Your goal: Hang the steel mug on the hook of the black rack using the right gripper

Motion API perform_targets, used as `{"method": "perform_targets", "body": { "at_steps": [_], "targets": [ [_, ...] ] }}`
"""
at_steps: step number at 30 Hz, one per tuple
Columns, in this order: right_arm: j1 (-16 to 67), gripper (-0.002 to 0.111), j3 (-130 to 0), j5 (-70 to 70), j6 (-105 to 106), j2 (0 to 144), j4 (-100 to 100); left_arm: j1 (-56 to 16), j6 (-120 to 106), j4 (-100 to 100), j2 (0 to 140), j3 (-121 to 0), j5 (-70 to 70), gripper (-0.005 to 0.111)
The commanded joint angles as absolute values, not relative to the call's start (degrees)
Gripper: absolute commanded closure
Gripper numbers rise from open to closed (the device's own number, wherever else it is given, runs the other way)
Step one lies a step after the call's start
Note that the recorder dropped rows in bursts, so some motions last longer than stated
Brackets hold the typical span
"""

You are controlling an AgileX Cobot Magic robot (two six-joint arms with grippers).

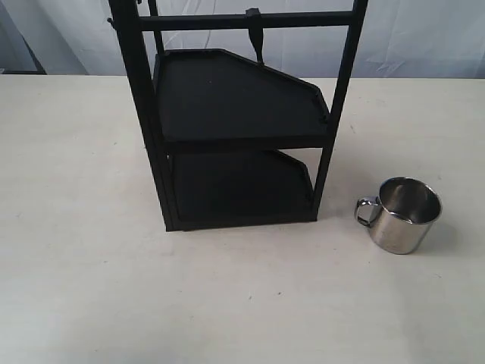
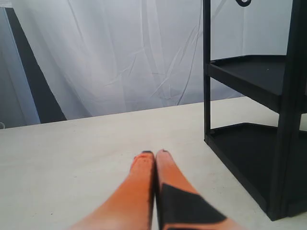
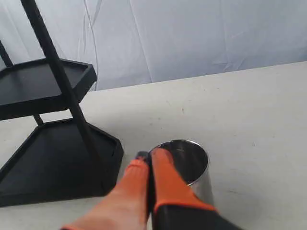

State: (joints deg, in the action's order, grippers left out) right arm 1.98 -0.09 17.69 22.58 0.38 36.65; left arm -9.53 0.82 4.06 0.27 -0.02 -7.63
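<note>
The steel mug (image 1: 405, 216) stands upright on the table to the right of the black rack (image 1: 235, 98), its thin handle turned toward the rack. The hook (image 1: 256, 38) hangs from the rack's top crossbar, above the upper shelf. Neither gripper shows in the exterior view. In the right wrist view my right gripper (image 3: 149, 157) has its orange fingers pressed together with nothing between them. The mug (image 3: 194, 163) sits beyond their tips, beside the rack's lower shelf (image 3: 48, 143). My left gripper (image 2: 154, 153) is shut and empty over bare table, left of the rack (image 2: 259, 158).
The rack's two tray shelves (image 1: 227, 182) hold nothing. A white cloth backdrop (image 3: 192, 33) hangs behind the table. The pale tabletop (image 1: 83, 265) extends left of and in front of the rack.
</note>
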Motion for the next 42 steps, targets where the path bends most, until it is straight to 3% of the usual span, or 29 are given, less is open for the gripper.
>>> {"method": "perform_targets", "body": {
  "at_steps": [1, 7, 21, 28, 34, 37, 42],
  "targets": [
    [1.75, 0.108, 0.0, 12.04, 19.95, 0.0, 47.48, -9.8, 0.96, 4.11, 0.0, 0.0, -7.32, 0.105],
    [1.75, 0.108, 0.0, 6.16, 17.43, 0.0, 79.1, -9.8, 0.96, 4.11, 0.0, 0.0, -7.32, 0.105],
    [1.75, 0.108, -3.93, 1.65, 17.19, 0.0, 97.79, -9.8, 0.96, 4.11, 0.0, 0.0, -7.32, 0.105],
    [1.75, 0.108, -14.1, 4.09, 38.97, 7.49, 66.75, -9.8, 0.96, 4.11, 0.0, 0.0, -7.32, 0.105],
    [1.75, 0.108, -22.28, 13.82, 38.97, 35.1, 50.9, -9.8, 0.96, 4.11, 0.0, 0.0, -7.32, 0.105],
    [1.75, 0.108, -33.34, 21.14, 28.87, 59.52, 36.44, -9.8, 0.96, 4.11, 0.0, 0.0, -7.32, 0.105],
    [1.75, 0.108, -52.42, 41.15, 0.0, 81.77, 4.02, -9.8, 0.96, 4.11, 0.0, 0.0, -7.32, 0.105]
  ]
}}
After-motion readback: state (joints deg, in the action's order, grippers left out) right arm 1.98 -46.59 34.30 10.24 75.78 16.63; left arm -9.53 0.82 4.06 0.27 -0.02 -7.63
